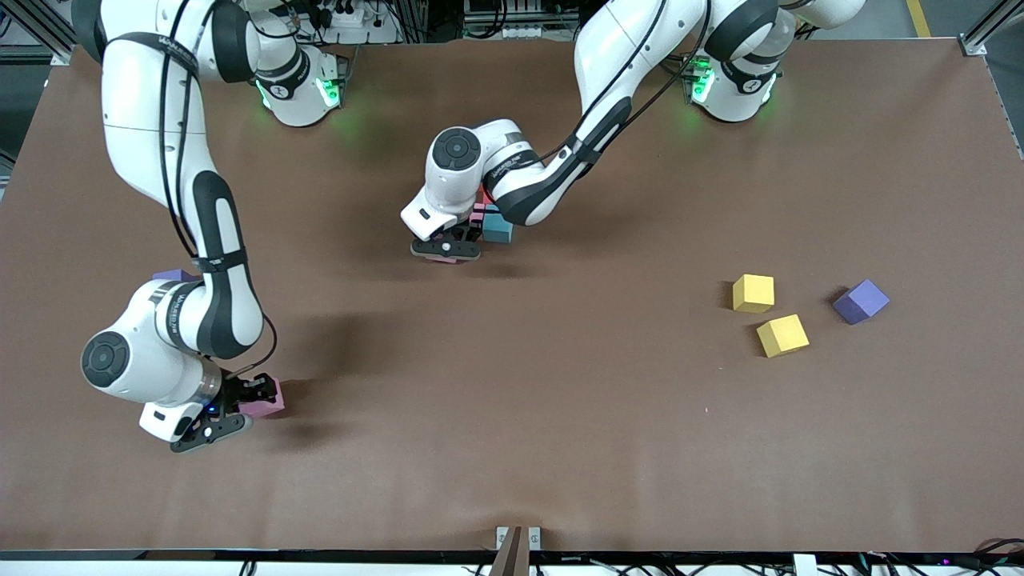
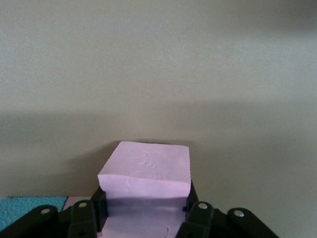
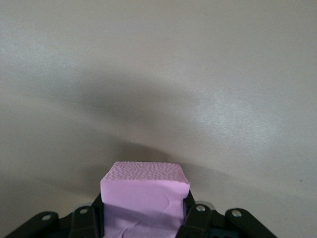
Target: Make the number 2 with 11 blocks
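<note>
Wrist views give us what the front view hides: each gripper clamps a pink block. We see the left gripper (image 2: 143, 218) clenched on a pink cube (image 2: 146, 173), a light blue cube (image 2: 29, 210) just beside it. We see the right gripper (image 3: 143, 220) grasping another pink cube (image 3: 144, 193). From the front we count two yellow cubes (image 1: 753, 293) (image 1: 782, 334) and two purple cubes (image 1: 861, 301) (image 1: 174, 275) (one mostly hidden by the right arm). Both held cubes sit between the fingers.
</note>
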`<state>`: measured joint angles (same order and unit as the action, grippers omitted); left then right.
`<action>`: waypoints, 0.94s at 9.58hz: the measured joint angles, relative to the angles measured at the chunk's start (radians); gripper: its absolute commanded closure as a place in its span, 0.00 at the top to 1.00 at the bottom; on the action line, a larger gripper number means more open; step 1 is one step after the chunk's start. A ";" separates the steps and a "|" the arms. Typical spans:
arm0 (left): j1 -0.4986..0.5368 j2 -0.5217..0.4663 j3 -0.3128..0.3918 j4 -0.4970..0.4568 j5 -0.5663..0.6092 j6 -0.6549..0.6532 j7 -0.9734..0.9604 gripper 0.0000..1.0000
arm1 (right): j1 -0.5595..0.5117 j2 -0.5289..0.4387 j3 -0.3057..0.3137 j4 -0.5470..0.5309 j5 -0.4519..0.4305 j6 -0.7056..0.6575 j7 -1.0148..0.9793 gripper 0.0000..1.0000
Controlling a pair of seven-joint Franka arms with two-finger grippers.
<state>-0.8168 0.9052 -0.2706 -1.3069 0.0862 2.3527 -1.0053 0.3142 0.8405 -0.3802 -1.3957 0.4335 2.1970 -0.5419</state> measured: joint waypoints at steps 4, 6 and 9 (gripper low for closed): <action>-0.005 0.016 0.000 0.000 0.000 0.001 0.002 0.43 | 0.074 -0.016 -0.052 0.005 0.008 -0.085 0.091 0.22; -0.011 0.016 0.000 0.003 0.000 0.009 0.003 1.00 | 0.103 -0.039 -0.069 0.005 0.010 -0.117 0.142 0.22; -0.029 0.016 0.025 0.008 0.000 0.041 0.039 1.00 | 0.107 -0.066 -0.070 0.003 0.011 -0.130 0.166 0.23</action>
<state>-0.8461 0.9211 -0.2455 -1.2989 0.0862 2.3941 -0.9667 0.4211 0.7747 -0.4504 -1.3931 0.4442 2.0669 -0.3759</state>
